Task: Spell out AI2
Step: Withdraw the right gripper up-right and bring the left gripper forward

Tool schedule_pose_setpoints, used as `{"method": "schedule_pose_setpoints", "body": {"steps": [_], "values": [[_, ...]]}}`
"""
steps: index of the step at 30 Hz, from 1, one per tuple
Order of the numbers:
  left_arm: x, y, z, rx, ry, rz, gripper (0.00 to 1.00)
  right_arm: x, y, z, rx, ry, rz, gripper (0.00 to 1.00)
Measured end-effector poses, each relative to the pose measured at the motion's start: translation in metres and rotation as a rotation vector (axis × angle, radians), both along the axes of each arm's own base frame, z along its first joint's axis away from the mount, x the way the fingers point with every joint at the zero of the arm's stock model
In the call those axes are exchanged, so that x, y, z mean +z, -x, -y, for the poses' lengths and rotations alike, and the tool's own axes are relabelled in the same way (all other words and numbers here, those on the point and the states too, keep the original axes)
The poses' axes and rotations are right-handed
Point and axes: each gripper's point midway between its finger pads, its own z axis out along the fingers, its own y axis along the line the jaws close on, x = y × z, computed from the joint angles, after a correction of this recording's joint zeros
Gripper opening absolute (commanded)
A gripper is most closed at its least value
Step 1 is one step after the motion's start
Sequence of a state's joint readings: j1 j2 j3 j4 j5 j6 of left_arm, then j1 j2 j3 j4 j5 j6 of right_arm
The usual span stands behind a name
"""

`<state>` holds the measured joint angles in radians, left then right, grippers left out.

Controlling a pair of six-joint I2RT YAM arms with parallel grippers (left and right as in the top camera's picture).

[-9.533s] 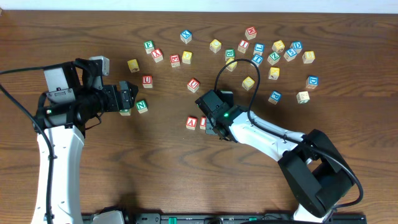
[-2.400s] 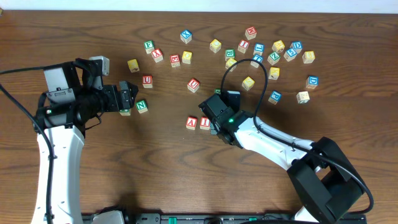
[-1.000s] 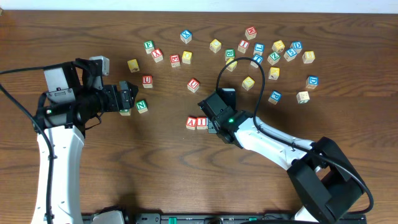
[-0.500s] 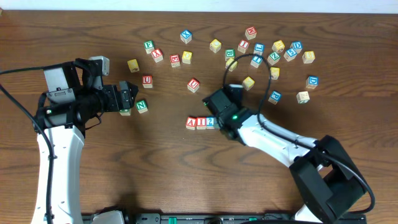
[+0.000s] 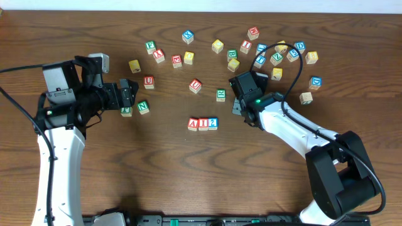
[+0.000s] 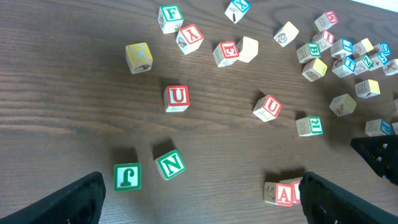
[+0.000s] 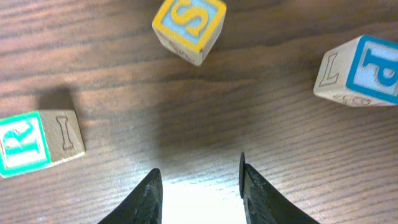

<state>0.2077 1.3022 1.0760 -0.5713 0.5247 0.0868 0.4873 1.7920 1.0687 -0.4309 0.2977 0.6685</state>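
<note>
"A" cube (image 5: 193,123), "I" cube (image 5: 203,123), "2" cube (image 5: 213,123) side by side; red "U" cube (image 6: 177,98); yellow "S" cube (image 7: 189,22)

A dark wooden desk (image 5: 157,176) carries scattered letter cubes (image 5: 195,85); near its middle the A cube (image 5: 193,124), I cube (image 5: 203,123) and 2 cube (image 5: 213,123) sit touching in a row.

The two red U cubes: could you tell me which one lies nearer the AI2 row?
The tilted U cube, mid-table behind the AI2 row; the other U cube sits squarer, near the left gripper.
</note>
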Motion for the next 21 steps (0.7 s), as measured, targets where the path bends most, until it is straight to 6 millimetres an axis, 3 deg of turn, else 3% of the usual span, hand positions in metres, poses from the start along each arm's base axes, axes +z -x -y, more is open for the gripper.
{"method": "schedule_pose_setpoints", "body": {"steps": [7, 9, 12, 18, 19, 21], "values": [[0.0, 0.0, 0.0, 0.0, 0.001, -0.002, 0.98, -0.001, 0.01, -0.007, 0.077, -0.017, -0.05, 0.46], [0.0, 0.0, 0.0, 0.0, 0.0, -0.001, 0.98, 0.008, 0.01, -0.011, 0.11, -0.03, -0.038, 0.52], [-0.003, 0.003, 0.001, 0.0, 0.004, -0.018, 0.98, 0.038, 0.01, -0.016, 0.175, -0.057, 0.018, 0.62], [-0.018, 0.022, 0.007, -0.01, 0.016, -0.12, 0.81, 0.098, 0.017, -0.018, 0.251, -0.092, 0.136, 0.87], [-0.02, 0.024, 0.009, -0.017, 0.014, -0.133, 0.76, 0.103, 0.018, -0.018, 0.261, -0.092, 0.146, 0.92], [-0.029, 0.029, 0.018, -0.04, 0.004, -0.166, 0.56, 0.112, 0.02, -0.017, 0.271, -0.093, 0.163, 0.99]]}}
